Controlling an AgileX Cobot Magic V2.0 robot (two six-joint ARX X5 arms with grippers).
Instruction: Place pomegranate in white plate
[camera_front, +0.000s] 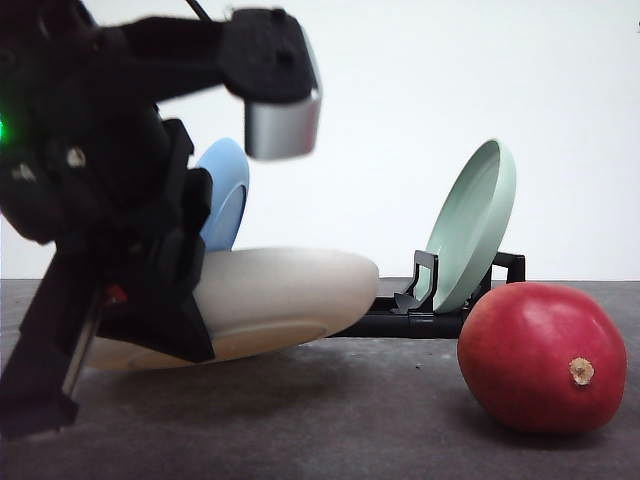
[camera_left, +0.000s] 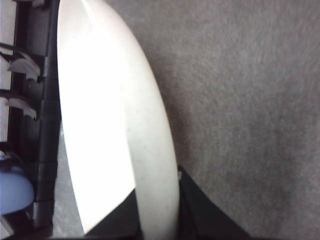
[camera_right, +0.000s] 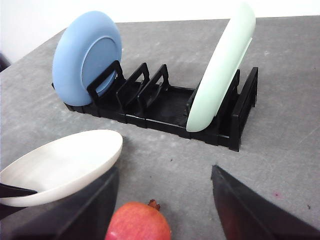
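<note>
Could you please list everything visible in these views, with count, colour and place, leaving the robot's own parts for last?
pomegranate: one, deep red, on the table at front right, apart from the plates.
white plate: one, cream white, tilted just above the table at front left, its rim held by the left gripper.
blue plate: one, light blue, upright at one end of the rack.
pale green plate: one, leaning in the rack's opposite end.
dish rack: one, black, behind the white plate, middle slots unfilled.
table: one, grey.
left gripper: one, black, shut on the white plate's rim.
right gripper: one, black fingers spread open, near the pomegranate.
</note>
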